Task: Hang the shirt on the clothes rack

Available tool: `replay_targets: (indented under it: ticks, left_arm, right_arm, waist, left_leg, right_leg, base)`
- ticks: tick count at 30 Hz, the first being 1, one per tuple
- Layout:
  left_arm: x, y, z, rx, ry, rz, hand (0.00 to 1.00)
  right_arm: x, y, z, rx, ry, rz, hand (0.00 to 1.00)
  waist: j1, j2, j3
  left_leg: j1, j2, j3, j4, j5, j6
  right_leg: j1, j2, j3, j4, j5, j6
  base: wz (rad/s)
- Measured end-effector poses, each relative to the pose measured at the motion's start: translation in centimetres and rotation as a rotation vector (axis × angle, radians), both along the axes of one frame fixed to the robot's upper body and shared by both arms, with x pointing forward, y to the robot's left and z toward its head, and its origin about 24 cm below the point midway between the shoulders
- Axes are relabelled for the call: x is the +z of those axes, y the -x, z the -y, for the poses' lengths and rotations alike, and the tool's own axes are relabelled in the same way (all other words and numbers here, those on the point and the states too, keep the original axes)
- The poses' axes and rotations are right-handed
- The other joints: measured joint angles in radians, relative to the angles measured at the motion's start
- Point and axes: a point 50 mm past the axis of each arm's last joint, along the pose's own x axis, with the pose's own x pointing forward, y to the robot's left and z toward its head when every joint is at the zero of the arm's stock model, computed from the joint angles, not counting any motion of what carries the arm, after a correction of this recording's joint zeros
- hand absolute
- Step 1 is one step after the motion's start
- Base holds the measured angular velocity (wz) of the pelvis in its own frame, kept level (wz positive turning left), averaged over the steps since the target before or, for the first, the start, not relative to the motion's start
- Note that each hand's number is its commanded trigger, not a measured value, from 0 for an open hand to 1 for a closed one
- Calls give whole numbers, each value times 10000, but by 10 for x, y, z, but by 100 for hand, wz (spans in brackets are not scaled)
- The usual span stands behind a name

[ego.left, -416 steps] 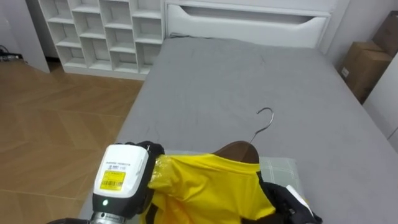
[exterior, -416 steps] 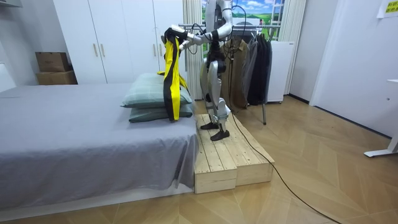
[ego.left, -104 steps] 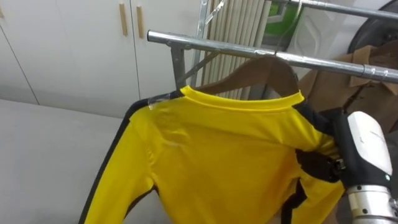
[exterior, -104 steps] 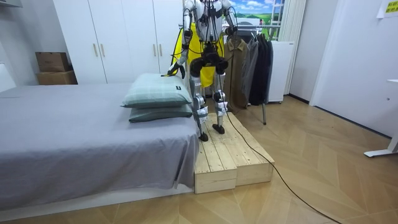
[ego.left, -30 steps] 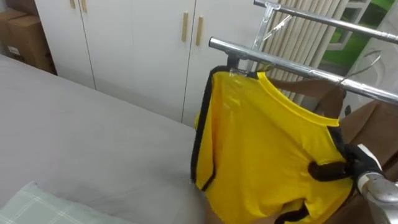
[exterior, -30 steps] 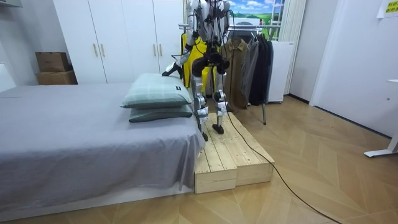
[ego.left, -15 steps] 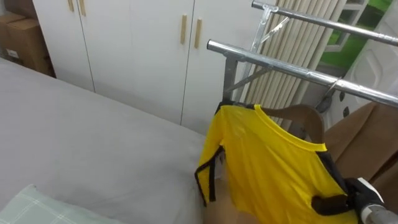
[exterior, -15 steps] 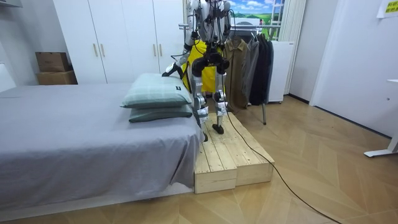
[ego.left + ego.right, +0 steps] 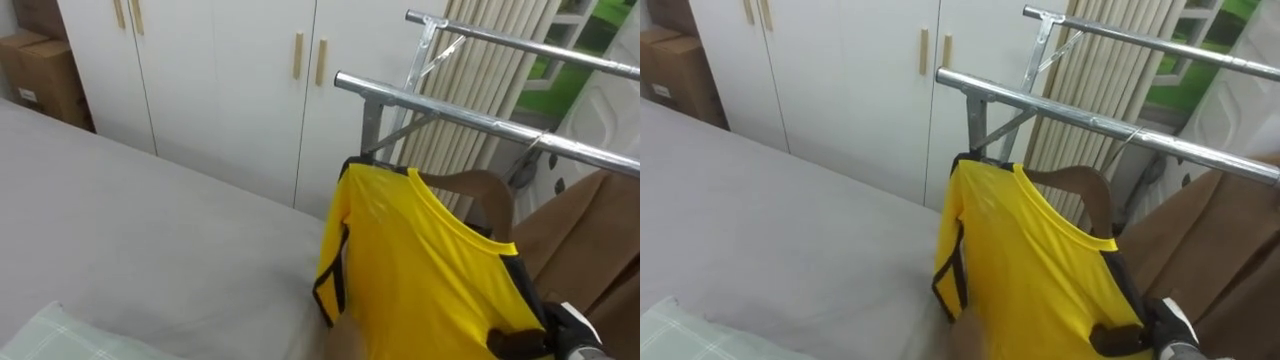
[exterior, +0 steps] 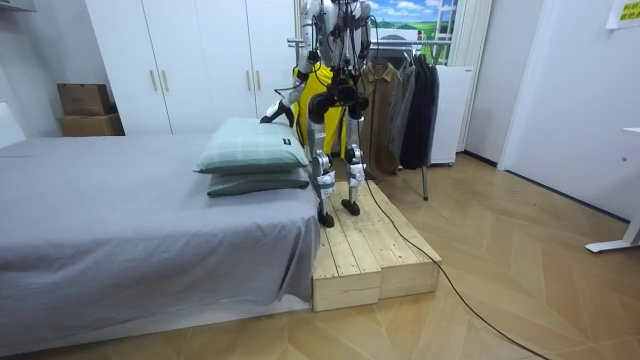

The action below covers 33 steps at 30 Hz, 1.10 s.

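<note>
At the lower right edge the right hand (image 9: 517,343) is mostly cut off; its dark fingers clamp the shoulder of the yellow shirt (image 9: 430,270). The shirt sits on a wooden hanger (image 9: 482,188) just under the metal rail (image 9: 450,108); whether the hook rests on the rail I cannot tell. A brown coat (image 9: 590,230) hangs beside it. In the room view the left hand (image 10: 272,117) shows above the pillows (image 10: 255,150), too small to tell whether it is open.

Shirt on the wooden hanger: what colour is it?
The shirt is bright yellow with black trim at its edges, clearest in the left eye view.
</note>
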Motion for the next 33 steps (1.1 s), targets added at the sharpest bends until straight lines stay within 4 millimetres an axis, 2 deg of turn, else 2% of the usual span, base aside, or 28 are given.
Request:
replay_targets:
  ticks: [19, 20, 21, 22, 33]
  left_arm:
    - [0, 1, 0, 42, -103, 59, 0]
    - [0, 1, 0, 47, -114, 64, 0]
    - [0, 1, 0, 50, -118, 64, 0]
    - [0, 1, 0, 52, -122, 63, 0]
    - [-1, 3, 1, 100, -154, 80, 0]
  right_arm:
    - [0, 0, 0, -26, 40, 79, 100]
    - [0, 0, 0, -47, 60, 86, 85]
    - [0, 0, 0, -51, 64, 86, 18]
    - [0, 0, 0, -51, 67, 86, 0]
    - [-4, 6, 2, -303, 628, -87, 0]
  waist:
    - [-3, -21, 2]
    - [-3, -25, 5]
    - [-5, -28, 6]
    - [-4, -27, 9]
    - [30, -4, 33]
  left_leg:
    - [7, -4, 1, 0, 0, 0]
    - [7, -4, 1, 0, 0, 0]
    - [7, -4, 1, 0, 0, 0]
    - [7, -5, 2, 0, 0, 0]
    - [8, -1, 156, -32, 0, 0]
  right_leg:
    - [-6, -5, 8, 2, -1, -1]
    - [-6, -5, 8, 2, -1, -1]
    - [-6, -5, 8, 1, -1, -1]
    - [-6, -5, 12, 0, -1, -1]
    - [-60, 8, 93, 21, -2, -2]
  base:
    - [0]
    - [0]
    - [0]
    - [0]
    - [-1]
